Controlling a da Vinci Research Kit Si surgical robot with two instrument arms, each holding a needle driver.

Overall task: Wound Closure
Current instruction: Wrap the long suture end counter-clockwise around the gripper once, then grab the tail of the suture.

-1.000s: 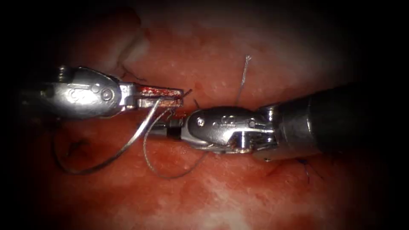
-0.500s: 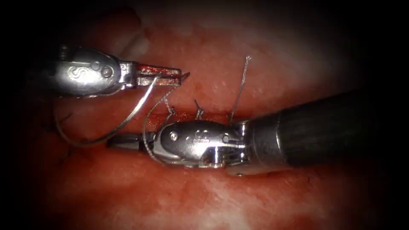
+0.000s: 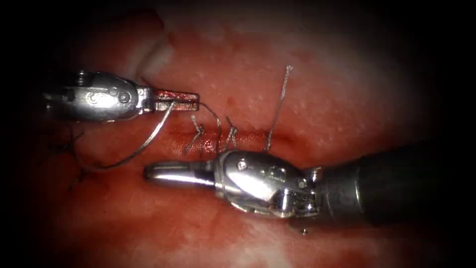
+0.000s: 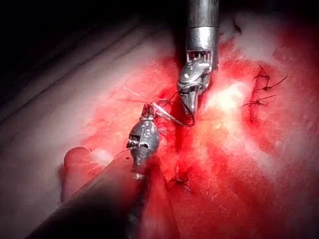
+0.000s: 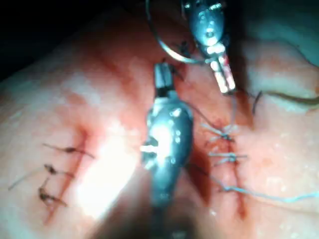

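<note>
Two pincers have parted: the left pincer (image 3: 178,100), up left of the cut (image 3: 223,141), stays clamped on the needle (image 3: 148,141) clear of the tissue (image 3: 317,99), while the right pincer (image 3: 168,173), closed and empty, has dropped below.

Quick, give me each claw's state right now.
Left claw: shut on the needle near one end; the needle curves free above the tissue.
Right claw: shut, holding nothing.
</note>
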